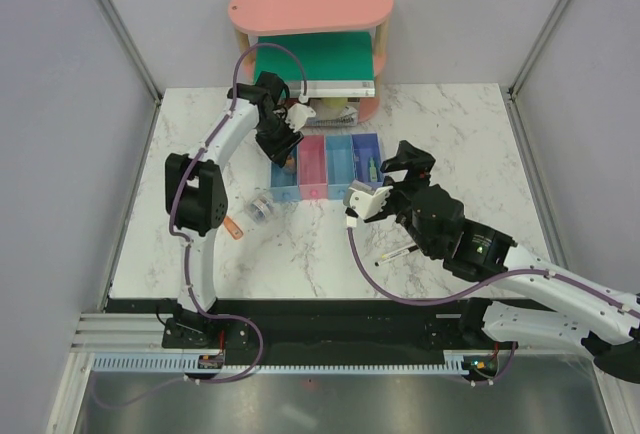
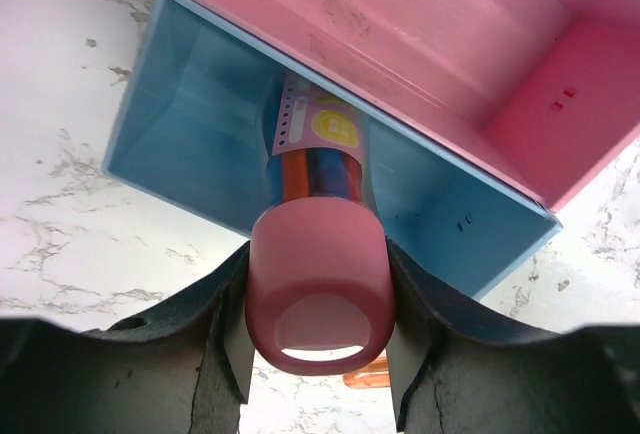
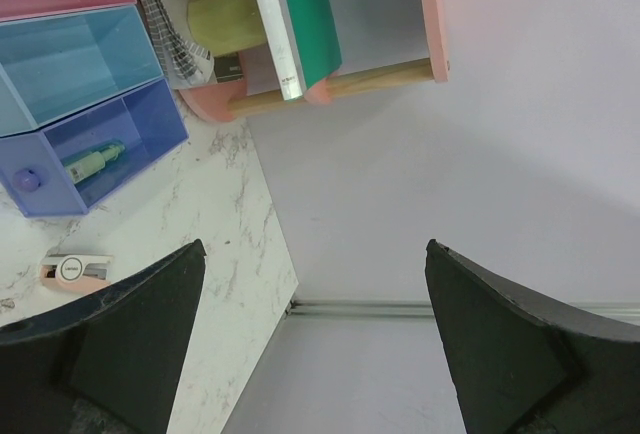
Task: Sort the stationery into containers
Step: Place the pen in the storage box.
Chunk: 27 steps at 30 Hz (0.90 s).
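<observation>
Lower center, the left gripper pinches a pink-capped tube pointing into a blue bin. Fingers of the right gripper are spread wide.

Bench: white marble pattern with grey veining. Containers run blue, pink, blue, purple-blue. Pink-capped tube has a clear body showing orange and blue; shelf is pink, book green.

Pink bin beside the blue bin is cut off by the edge; orange piece outside the blue bin mostly hidden behind pink cap.
</observation>
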Tool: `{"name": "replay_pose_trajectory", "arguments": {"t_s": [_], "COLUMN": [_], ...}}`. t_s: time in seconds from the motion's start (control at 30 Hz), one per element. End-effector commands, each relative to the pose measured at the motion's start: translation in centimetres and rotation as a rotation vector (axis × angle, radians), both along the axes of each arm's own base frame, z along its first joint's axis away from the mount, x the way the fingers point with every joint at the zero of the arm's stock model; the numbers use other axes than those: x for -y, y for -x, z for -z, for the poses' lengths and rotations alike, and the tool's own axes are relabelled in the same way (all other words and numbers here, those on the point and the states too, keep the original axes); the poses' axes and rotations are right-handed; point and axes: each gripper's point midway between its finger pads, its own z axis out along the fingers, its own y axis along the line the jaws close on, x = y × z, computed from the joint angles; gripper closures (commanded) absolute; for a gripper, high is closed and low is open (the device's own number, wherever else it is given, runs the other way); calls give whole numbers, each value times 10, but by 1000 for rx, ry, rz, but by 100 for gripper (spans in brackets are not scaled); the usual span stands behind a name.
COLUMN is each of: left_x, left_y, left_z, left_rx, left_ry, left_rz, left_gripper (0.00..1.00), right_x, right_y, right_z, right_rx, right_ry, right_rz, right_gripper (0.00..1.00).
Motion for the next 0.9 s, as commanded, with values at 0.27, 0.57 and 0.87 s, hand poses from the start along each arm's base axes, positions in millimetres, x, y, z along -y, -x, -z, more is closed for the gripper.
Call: {"name": "replay_pose_trajectory", "arguments": {"t_s": [0.27,0.57,0.87], "left_x": [9,10,13], "left_y": [-16,-16,-10], "left_z": [-24,-30,-73], "left_rx": [71,86,166], "left_ry": [31,37,97], "left_rz": [-32,-33,-42], "left_gripper": [44,28,27], "right_x": [9,9,11], "right_y": [1,1,1], "right_z": [-6,-8,-8], "right_rx": [19,21,20], "right_ry": [-49,-57,-56], "right_rz": [21,23,26], "right_gripper": [2,2,2]}}
